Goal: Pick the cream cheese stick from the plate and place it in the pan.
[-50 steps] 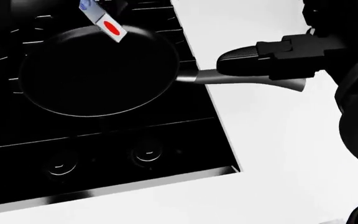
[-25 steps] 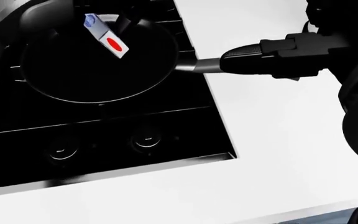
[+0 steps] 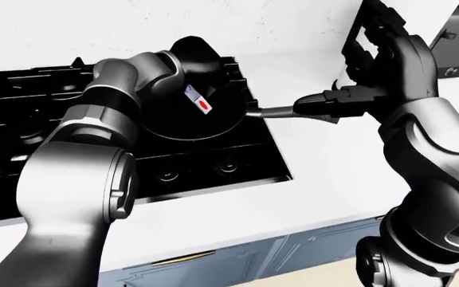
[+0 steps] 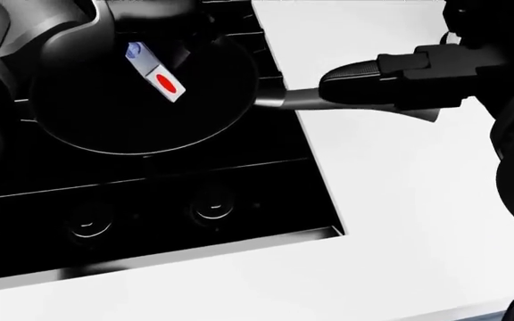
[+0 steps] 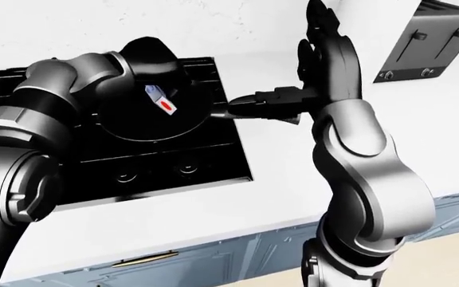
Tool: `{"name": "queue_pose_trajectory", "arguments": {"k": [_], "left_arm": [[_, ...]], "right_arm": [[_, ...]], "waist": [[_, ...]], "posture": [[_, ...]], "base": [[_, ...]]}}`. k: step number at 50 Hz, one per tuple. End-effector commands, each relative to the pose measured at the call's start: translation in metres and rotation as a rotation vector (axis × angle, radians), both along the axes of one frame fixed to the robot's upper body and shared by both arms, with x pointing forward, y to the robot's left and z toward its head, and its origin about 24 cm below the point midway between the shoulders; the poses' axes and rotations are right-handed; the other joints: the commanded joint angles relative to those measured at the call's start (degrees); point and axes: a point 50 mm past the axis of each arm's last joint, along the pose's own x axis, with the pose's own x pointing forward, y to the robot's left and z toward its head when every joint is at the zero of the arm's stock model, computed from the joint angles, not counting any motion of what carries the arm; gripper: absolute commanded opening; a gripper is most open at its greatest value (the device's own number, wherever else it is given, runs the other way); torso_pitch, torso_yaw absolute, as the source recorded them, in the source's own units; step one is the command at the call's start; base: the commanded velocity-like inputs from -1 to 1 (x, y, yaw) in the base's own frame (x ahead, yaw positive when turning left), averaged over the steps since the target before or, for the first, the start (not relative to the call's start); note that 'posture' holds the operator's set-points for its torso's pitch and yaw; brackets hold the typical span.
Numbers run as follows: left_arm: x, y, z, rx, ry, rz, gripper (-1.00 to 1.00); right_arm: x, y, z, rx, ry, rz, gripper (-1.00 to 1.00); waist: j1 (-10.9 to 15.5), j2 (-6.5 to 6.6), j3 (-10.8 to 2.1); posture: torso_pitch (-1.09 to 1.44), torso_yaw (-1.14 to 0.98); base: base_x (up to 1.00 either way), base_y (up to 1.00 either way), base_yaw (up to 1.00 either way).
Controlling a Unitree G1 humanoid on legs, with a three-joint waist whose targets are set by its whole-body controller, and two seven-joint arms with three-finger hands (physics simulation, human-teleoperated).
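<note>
Reaching in from the left of the head view, the left arm is extending over the black stove (image 4: 150, 200), and the left hand (image 3: 188, 57) is hanging above the top edge of the pan (image 4: 87, 127). The cream cheese stick (image 4: 154, 71) is showing as a white wrapper with a red oval and a blue end; it is lying tilted over the upper part of the pan's dark interior, with its blue end pointing toward the left hand. Whether the fingers are closing on that end cannot be told, because the hand is rendering as a flat dark shape in every view. Whether the stick is touching the pan surface cannot be told either. The pan is sitting on the stove near its right edge, and its handle (image 4: 284, 99) is projecting to the right over the white counter (image 4: 400, 200). The right hand (image 4: 391, 83) is hovering above the outer end of that handle. In the right-eye view a toaster (image 5: 445, 42) is standing on the counter at the upper right, well apart from the pan. Two stove knobs (image 4: 212, 204) are showing below the pan in the head view.
</note>
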Motion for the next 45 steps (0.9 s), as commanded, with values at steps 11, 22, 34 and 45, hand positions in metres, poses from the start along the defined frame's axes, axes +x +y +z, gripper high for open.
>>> {"name": "queue_pose_trajectory", "arguments": {"k": [11, 22, 34, 45], "left_arm": [[-0.002, -0.003, 0.028, -0.037, -0.096, -0.008, -1.00], [-0.002, -0.004, 0.026, -0.021, -0.076, -0.006, -1.00], [-0.002, -0.003, 0.024, -0.025, -0.058, -0.001, -0.01], [-0.002, -0.003, 0.023, -0.018, -0.049, 0.000, 0.03]], "right_arm": [[-0.006, -0.001, 0.013, 0.002, -0.079, -0.004, 1.00], [-0.006, -0.002, 0.015, 0.005, -0.082, -0.005, 1.00], [-0.007, 0.000, 0.015, 0.002, -0.081, -0.004, 1.00], [-0.007, 0.000, 0.015, 0.002, -0.082, -0.003, 1.00]], "waist": [[-0.1, 0.12, -1.98], [-0.1, 0.11, -1.93], [-0.1, 0.07, -1.83], [0.0, 0.03, -1.84]], "posture": [[0.00, 0.00], [0.00, 0.00], [0.00, 0.00], [0.00, 0.00]], "base": [[0.00, 0.00, 0.00], [0.00, 0.00, 0.00], [0.00, 0.00, 0.00], [0.00, 0.00, 0.00]]}}
